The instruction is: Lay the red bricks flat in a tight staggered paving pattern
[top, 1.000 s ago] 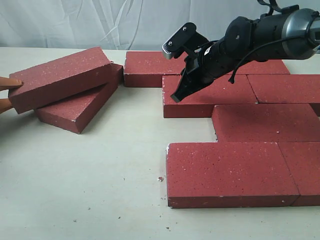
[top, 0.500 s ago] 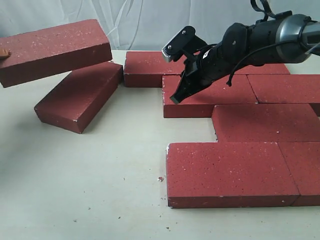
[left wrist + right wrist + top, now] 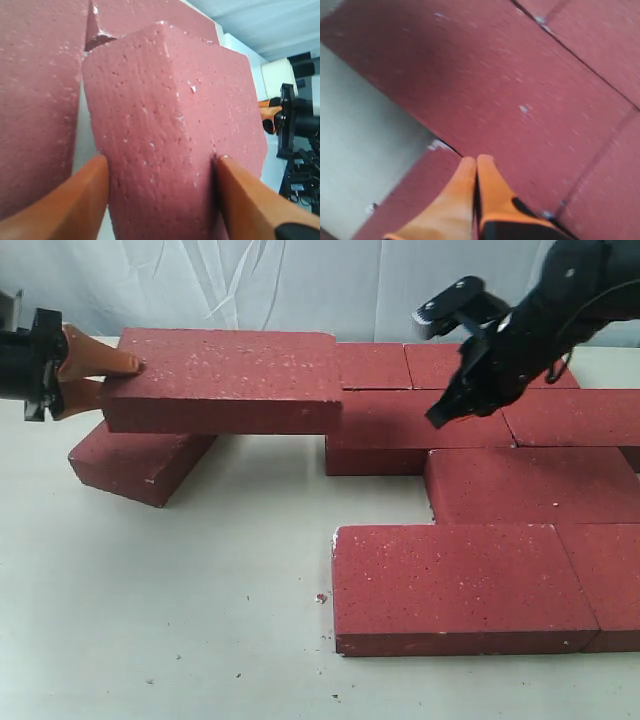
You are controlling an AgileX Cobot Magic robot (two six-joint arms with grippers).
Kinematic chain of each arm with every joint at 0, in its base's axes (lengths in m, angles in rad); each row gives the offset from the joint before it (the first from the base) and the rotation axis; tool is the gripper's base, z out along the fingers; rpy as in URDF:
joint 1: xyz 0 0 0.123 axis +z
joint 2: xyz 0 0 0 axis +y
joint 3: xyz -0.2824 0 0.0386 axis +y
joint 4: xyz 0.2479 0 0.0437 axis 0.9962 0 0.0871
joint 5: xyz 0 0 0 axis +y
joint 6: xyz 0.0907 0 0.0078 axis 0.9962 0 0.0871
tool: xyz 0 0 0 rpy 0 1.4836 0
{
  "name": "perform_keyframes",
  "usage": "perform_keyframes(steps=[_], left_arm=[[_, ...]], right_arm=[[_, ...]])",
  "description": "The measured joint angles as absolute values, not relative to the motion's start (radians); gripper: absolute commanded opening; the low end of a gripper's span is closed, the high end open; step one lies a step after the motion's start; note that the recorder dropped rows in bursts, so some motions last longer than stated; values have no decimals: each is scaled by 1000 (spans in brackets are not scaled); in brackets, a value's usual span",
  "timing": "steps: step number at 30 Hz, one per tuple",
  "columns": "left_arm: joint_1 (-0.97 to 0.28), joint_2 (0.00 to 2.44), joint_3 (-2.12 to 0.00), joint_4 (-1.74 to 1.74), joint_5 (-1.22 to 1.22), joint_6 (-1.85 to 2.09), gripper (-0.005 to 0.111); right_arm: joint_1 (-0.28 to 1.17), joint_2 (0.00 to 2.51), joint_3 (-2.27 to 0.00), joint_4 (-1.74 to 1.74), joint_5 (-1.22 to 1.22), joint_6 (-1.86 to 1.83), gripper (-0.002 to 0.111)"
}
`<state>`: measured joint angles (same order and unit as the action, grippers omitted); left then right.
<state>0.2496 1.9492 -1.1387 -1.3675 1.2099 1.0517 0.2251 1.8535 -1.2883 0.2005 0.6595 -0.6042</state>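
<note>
Left fingers (image 3: 100, 362) clamp a brick (image 3: 225, 380) — held level.

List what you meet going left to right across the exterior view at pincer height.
left pincer → lifted brick, gripped by one end → right pincer, shut, above the laid bricks

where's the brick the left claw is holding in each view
exterior: upper left, held brick, its end in the left claw.
left wrist: fills the centre between orange fingers.
right wrist: cannot tell it from laid bricks.
shared landmark: the orange fingers.
</note>
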Motion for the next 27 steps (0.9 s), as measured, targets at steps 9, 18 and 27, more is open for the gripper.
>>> perform_keyframes(steps=[9,18,27], left_arm=[[61,1961,-1103,-1457,1212,1087,0],[33,2053,-1047,-1532,1211,1130,0],[31,2069,-1046,-1536,1058,1136,0]], right_arm=[[129,1822,-1281,234,740,-553,-1],[131,1822,-1264,286,699,-566,-1],[131,1822,-1264,288,672,-569,-1]])
